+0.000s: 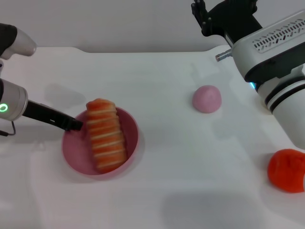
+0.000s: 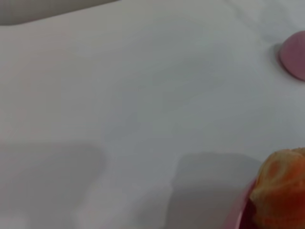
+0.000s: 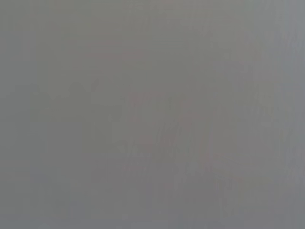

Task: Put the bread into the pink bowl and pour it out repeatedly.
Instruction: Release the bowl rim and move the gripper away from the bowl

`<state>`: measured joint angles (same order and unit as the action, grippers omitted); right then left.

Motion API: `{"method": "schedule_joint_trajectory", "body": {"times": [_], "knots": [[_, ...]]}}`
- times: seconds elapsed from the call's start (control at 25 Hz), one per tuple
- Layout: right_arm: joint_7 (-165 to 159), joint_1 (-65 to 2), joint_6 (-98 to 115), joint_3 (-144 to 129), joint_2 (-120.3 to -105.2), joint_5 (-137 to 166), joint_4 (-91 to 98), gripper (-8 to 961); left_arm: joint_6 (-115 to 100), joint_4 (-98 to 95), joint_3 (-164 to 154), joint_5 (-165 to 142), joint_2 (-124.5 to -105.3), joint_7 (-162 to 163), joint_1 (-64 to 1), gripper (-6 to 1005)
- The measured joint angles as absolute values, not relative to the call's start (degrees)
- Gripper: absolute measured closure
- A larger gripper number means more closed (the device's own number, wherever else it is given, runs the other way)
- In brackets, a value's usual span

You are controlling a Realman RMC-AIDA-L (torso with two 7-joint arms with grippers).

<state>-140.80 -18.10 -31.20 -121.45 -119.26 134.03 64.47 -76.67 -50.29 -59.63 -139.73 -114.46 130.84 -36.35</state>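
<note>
Bread [image 1: 106,134] overhangs pink bowl [image 1: 71,148]; my left tool [image 1: 76,125] sits at its rim, grip state unreadable. A fast tip risks flinging it off table [image 1: 190,181]. Right tool [image 1: 205,19] parked.

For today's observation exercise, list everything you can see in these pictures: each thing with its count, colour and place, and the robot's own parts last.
bread: one, orange with cream stripes, lying in the bowl, one end sticking up over the far rim.
pink bowl: one, glossy pink, on the table's left part, near the front.
pink dome-shaped ball: one, pale pink, on the table right of centre, apart from everything else.
red-orange lump: one, at the table's right edge, near the front.
table: one, white, under everything.
left gripper: one, black, reaching in from the left, its tip at the bowl's left rim.
right gripper: one, black, raised at the far right, away from the objects; white arm behind it.
</note>
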Motion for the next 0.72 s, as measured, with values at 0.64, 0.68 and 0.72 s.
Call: {"method": "schedule_joint_trajectory", "body": {"times": [0.64,0.68,0.72], "knots": [[-141.0,-17.8,-31.3,-122.1,-119.26,134.0,64.4,395,-76.9,-50.6,-60.1,-139.8,-114.94,131.0,-36.2,954],[-141.2,-17.8,-31.3,-122.1,-119.26,134.0,64.3,395,-77.0,-50.6,-60.1,-139.8,-114.98,131.1,-36.3,954],[-141.5,-17.7,-31.3,-122.1,-119.26,134.0,64.2,395,-77.0,-50.6,-60.0,-139.8,-114.99,131.3,-36.4,937]]}}
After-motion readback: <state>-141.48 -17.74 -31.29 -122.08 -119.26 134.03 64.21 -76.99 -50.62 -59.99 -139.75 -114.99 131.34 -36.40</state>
